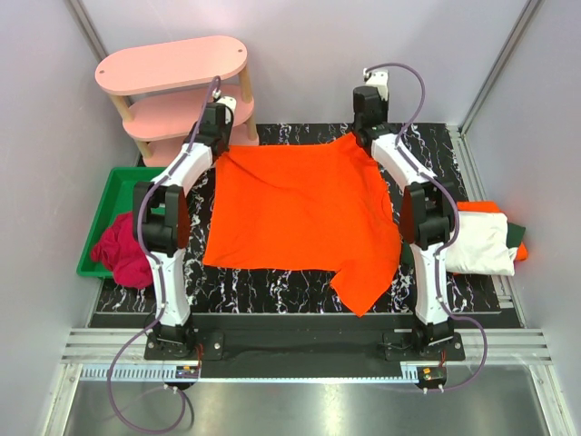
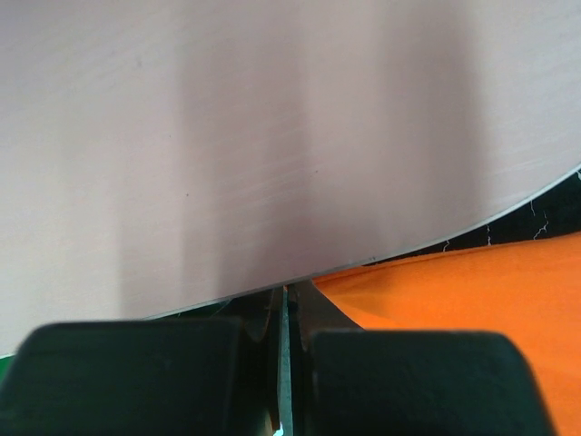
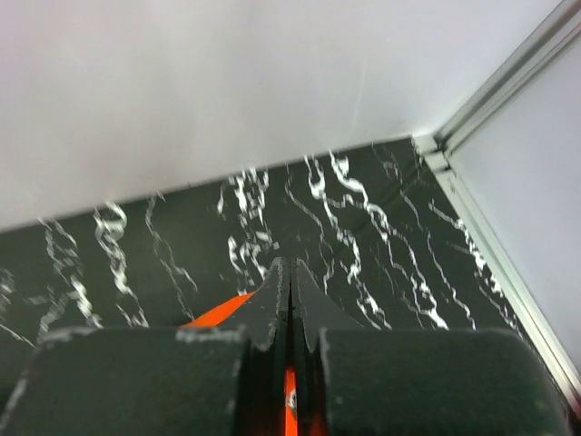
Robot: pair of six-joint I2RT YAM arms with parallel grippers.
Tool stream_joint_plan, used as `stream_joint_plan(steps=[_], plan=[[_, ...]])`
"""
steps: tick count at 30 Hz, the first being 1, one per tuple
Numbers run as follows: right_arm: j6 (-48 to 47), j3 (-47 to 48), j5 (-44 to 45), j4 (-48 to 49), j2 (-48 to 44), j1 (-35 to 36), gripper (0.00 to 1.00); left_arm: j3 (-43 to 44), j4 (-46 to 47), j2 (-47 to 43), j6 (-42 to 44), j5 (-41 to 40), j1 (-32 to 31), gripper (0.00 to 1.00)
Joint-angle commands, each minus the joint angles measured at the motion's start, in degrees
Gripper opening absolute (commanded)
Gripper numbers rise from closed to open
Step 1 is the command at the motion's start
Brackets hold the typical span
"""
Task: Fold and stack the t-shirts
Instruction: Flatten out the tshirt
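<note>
A large bright orange t-shirt (image 1: 300,213) lies spread on the black marbled table, one sleeve hanging toward the front edge. My left gripper (image 1: 225,150) is shut on its far left corner, beside the pink shelf; in the left wrist view the jaws (image 2: 285,304) pinch a thin edge of the orange cloth (image 2: 472,291). My right gripper (image 1: 365,136) is shut on the far right corner; orange cloth (image 3: 218,311) shows between and beside the closed jaws (image 3: 290,272). A folded stack with a white t-shirt (image 1: 477,243) on top of dark green and orange ones lies at the right.
A pink three-tier shelf (image 1: 172,68) stands at the back left; its top fills the left wrist view (image 2: 272,136). A green tray (image 1: 113,195) at the left holds a crimson cloth (image 1: 123,250). Walls enclose the table at back and sides.
</note>
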Motion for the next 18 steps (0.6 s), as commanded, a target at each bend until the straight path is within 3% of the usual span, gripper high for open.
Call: stream_joint_plan(steps=[1, 8, 18], plan=[[0.6, -6.1, 2.9, 4.8, -5.9, -0.1, 0.0, 0.6, 5.6, -1.2, 0.9, -0.7, 1.4, 0.0], [1.1, -12.9, 3.4, 7.7, -8.7, -0.1, 0.0, -0.5, 5.5, -2.1, 1.2, -0.7, 1.9, 0.0], [-0.7, -14.6, 3.7, 8.7, -12.8, -0.3, 0.0, -4.0, 5.6, -4.5, 1.0, -0.3, 1.9, 0.0]])
